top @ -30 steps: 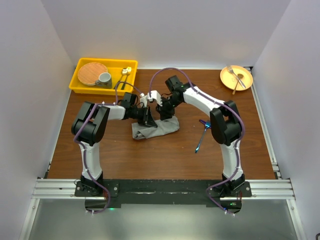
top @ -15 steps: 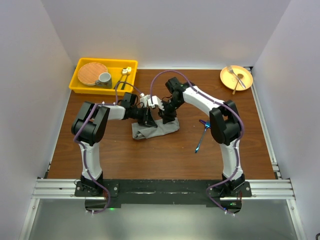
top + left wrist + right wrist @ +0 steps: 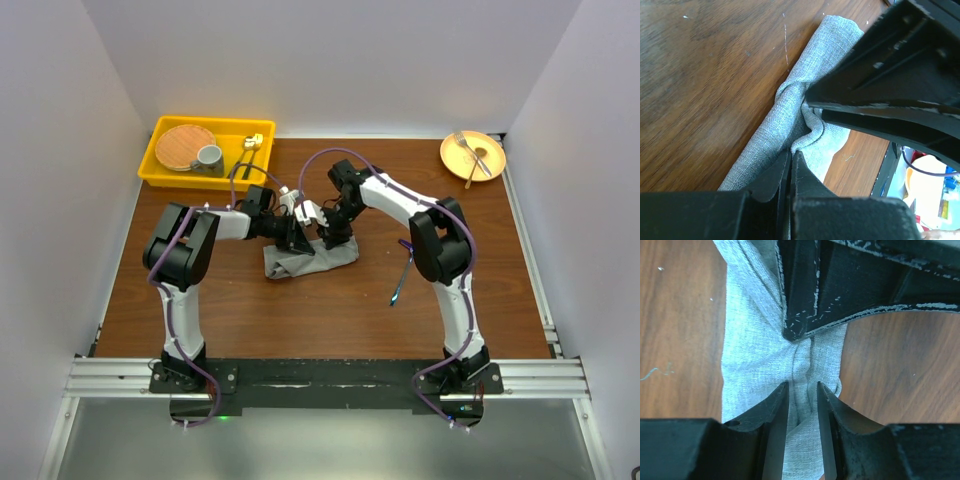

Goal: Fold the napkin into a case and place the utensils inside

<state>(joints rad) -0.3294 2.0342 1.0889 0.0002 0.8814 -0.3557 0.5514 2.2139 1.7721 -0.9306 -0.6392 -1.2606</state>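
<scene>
The napkin [image 3: 312, 260] lies folded into a narrow grey strip at the table's middle. My left gripper [image 3: 297, 240] is shut, pinching a fold on the strip's upper layer [image 3: 791, 152]. In the left wrist view the cloth [image 3: 785, 105] puckers at its tips. My right gripper [image 3: 325, 238] faces it from the right. Its fingers [image 3: 803, 386] are closing on a raised ridge of napkin [image 3: 755, 355] that runs up to the left gripper's tip [image 3: 795, 336]. The blue-handled utensils [image 3: 403, 270] lie on the wood to the right of the napkin, apart from both grippers.
A yellow bin [image 3: 160, 165] at the back left holds a round woven mat [image 3: 185, 145], a grey cup [image 3: 209, 157] and gold-headed cutlery [image 3: 252, 145]. An orange plate [image 3: 448, 152] with a silver fork sits at the back right.
My right gripper has come down a little, closer to the napkin. The left arm, the napkin and the utensils stay where they were.
</scene>
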